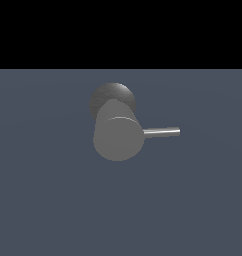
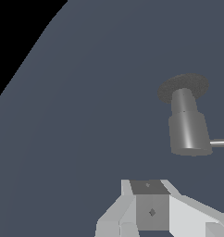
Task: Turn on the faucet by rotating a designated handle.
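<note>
A: Nearest in the wrist view?

B: Pale grey gripper (image 2: 153, 217) housing at the frame's edge. Fingertips cut off, so impossible to tell whether apart or together. Nothing visibly held, nothing visibly touched. Absent altogether from the exterior view.

A: And beyond that?

B: Bare blue-grey floor (image 2: 86, 115), then the faucet (image 2: 188, 132), clearly apart from the gripper with open floor between. Thick grey cylinder on a narrower neck, dark rounded base behind.

A: Handle?

B: Thin silver rod, the handle (image 2: 221, 143), jutting sideways from the cylinder near its flat end face and running out of the wrist frame. Better seen from outside: handle (image 1: 161, 132) lying roughly level, pointing toward the exterior view's right, flat round face of the faucet (image 1: 118, 137) turned toward that camera.

A: Key relation for the coming move?

B: Long axis of the rod crosswise to the cylinder's axis, free tip on the side away from the cylinder. Probably still the approach stage, no contact made. Likely need: closing the gap ahead, then meeting the rod near its outer end, pushing across its length rather than along it.

A: Risk?

B: Perhaps glancing off so thin a rod, or striking the cylinder instead.
</note>
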`<state>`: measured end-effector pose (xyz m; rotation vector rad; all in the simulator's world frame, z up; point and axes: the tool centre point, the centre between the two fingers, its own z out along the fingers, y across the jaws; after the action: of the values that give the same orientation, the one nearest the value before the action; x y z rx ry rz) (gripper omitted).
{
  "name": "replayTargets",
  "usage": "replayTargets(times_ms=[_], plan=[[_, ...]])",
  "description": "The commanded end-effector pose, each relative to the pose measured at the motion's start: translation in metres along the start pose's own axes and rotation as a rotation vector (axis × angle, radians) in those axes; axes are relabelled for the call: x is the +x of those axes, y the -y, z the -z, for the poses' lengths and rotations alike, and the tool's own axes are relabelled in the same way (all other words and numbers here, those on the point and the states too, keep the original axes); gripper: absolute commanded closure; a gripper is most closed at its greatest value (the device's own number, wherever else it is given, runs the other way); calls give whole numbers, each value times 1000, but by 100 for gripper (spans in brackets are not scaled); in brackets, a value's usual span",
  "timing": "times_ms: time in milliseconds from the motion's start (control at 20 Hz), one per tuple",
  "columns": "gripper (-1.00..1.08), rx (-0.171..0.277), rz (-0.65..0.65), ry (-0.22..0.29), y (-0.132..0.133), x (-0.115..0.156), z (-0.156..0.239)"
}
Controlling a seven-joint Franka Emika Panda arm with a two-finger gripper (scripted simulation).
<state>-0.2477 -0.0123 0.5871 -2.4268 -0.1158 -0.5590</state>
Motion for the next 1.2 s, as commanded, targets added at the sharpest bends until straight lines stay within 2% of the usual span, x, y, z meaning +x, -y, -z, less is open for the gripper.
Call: replayTargets(times_ms=[0, 300, 550, 850, 1150], plan=[[108, 104, -1, -75, 0, 9, 18], [108, 346, -26, -251, -11, 29, 63], [108, 540, -72, -395, -34, 43, 100], [108, 763, -163, -557, -80, 57, 137], [108, 968, -299, -704, -143, 69, 157]])
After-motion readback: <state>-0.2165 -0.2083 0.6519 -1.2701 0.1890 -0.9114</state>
